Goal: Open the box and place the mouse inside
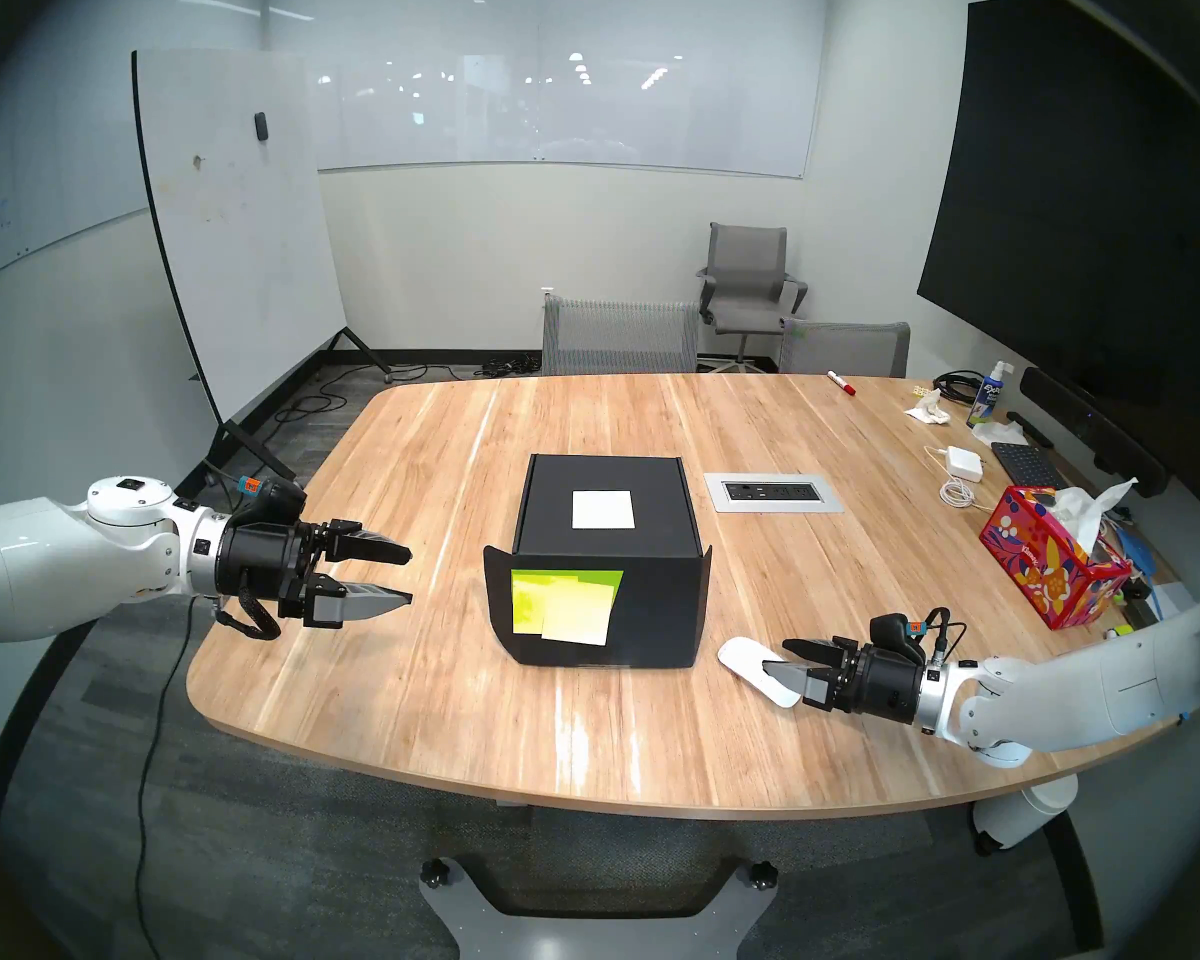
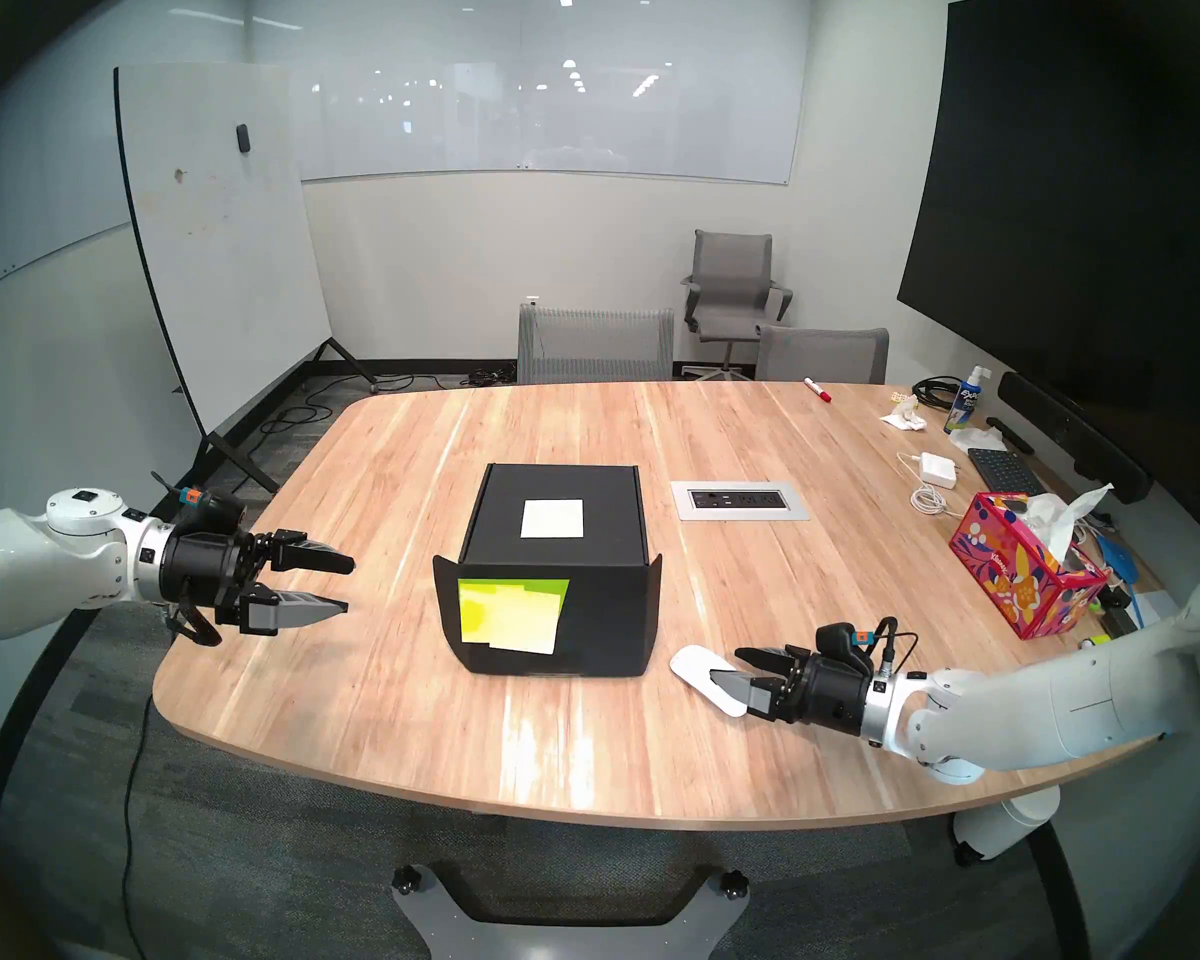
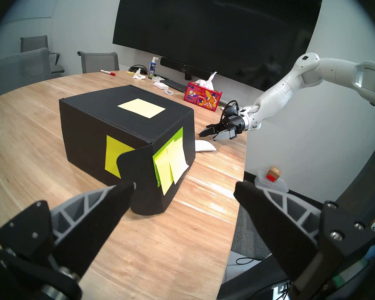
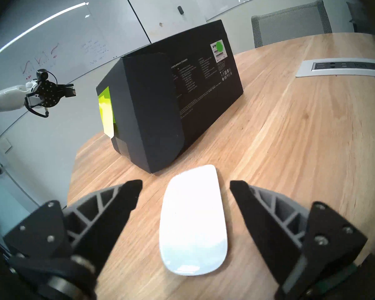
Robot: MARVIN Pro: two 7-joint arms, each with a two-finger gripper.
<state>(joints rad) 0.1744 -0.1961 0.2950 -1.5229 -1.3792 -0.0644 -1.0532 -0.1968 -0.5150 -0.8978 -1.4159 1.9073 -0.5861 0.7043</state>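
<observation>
Mouse (image 4: 193, 219), glossy, low and likely slippery, lies on the counter (image 1: 445, 695) at the box's (image 1: 604, 564) four o'clock; right pincer (image 4: 185, 188) straddles it, parted, untouching. Grip its long sides. Left pincer (image 1: 403, 577) gapes wide, empty.

Bare table (image 1: 389, 668) on either flank of the closed box (image 1: 607, 557) — only the mouse (image 1: 749, 661) just beside its right.
</observation>
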